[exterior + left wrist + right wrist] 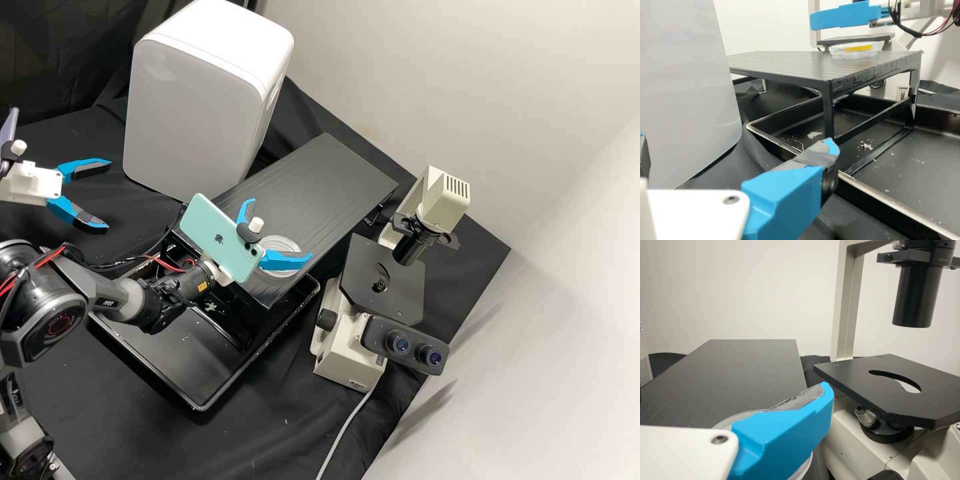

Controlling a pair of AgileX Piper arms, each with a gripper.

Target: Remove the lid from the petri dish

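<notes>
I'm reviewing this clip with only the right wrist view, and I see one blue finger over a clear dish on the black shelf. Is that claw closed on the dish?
Observer: No. In the high view the right claw is open, with one finger over the petri dish and the other off to one side of it.
Operator: Where is the other arm?
Observer: The left claw hangs open over the black cloth beside the white box, well away from the shelf.
Operator: Is there anything marking the dish?
Observer: The left wrist view shows a yellow strip on or in it. I cannot tell which.
</notes>
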